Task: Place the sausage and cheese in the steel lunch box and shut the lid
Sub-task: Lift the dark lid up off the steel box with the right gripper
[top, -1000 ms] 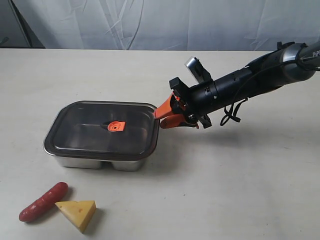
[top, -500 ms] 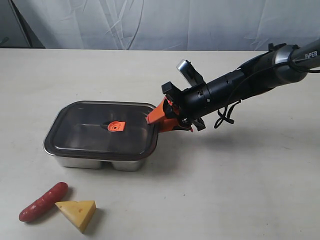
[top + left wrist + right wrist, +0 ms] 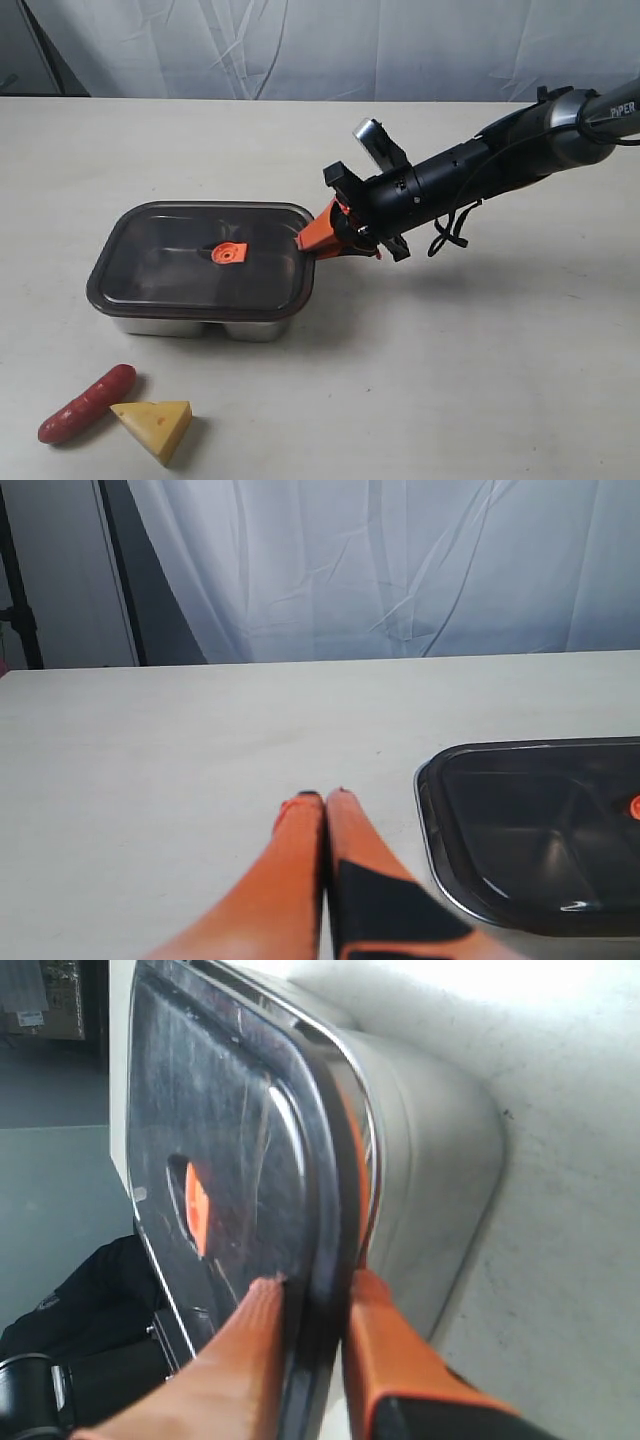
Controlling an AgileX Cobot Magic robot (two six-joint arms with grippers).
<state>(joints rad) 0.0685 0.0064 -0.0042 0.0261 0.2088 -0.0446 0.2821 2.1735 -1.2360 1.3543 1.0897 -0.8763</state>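
Now, R gripper (image 3: 309,238) pinching tinted lid (image 3: 160,256) rim, L gripper (image 3: 325,798) closed empty, shiny steel box (image 3: 200,326).

A big pale table (image 3: 480,380) takes up most of the view, and its top is flat and plain. Behind it hangs a white curtain (image 3: 300,50) with lots of soft folds. A thin black pole (image 3: 22,610) stands off to one side of the curtain.

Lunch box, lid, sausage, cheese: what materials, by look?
Steel lunch box: polished metal, likely stainless; mirror-like reflections on its wall. Lid: smoky transparent plastic, probably, with orange seal. Sausage: glossy dark-red plastic or rubber, cannot tell. Cheese: matte yellow-orange, maybe plastic or foam.
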